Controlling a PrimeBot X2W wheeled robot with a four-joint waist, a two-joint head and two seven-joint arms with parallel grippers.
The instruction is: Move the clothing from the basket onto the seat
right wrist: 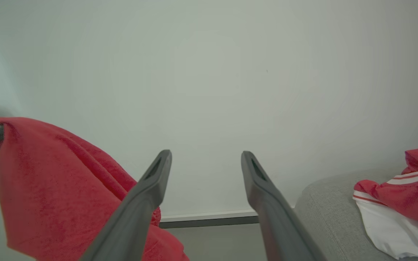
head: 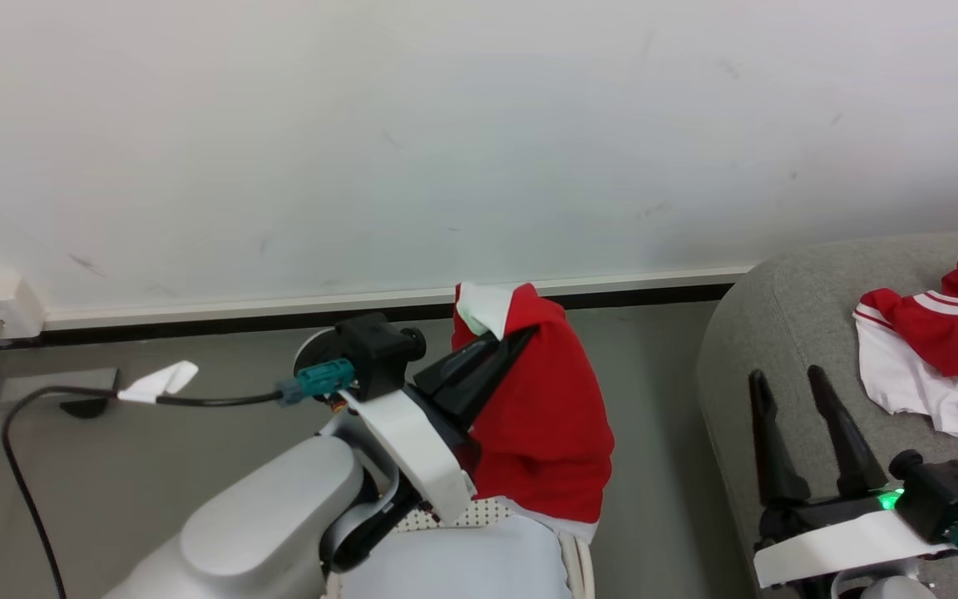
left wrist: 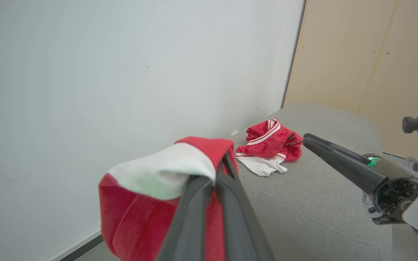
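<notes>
Left gripper [head: 523, 337] is closed on a red garment [head: 545, 424] held above the basket [head: 446, 517], in which a pale pad [head: 462, 557] is laid; right gripper [head: 787, 378] is spread wide.

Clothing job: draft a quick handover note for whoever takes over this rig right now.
Left gripper: fingers shut on a red-and-white garment, which hangs in the air above the basket, beside the seat.
Right gripper: open, empty, above the seat's near edge.
Done: a crumpled garment lies on the seat.
Left: carry the red-and-white garment over the seat and release it. The basket's contents are mostly hidden, so check it.
</notes>
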